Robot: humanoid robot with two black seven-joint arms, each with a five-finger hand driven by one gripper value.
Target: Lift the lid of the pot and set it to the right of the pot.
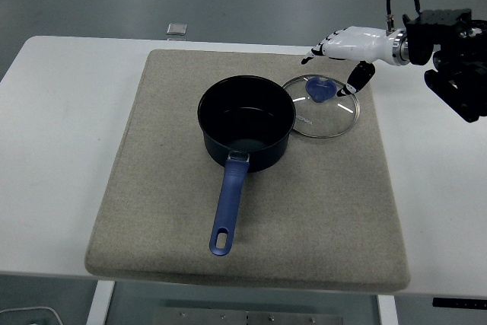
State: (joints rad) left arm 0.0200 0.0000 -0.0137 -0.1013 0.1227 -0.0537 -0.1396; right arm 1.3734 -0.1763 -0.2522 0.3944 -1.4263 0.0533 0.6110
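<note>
You cannot see the right arm (456, 51) past its forearm, since the picture's right edge cuts it off. The pot (246, 121) hides the left rim of the glass lid (323, 107) where the two overlap. The small grey object (176, 29) beyond the table's (61, 112) far edge is too small for you to identify.

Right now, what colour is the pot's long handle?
Blue. The pot handle sticks out toward the table's near edge, plain in the head view.
</note>
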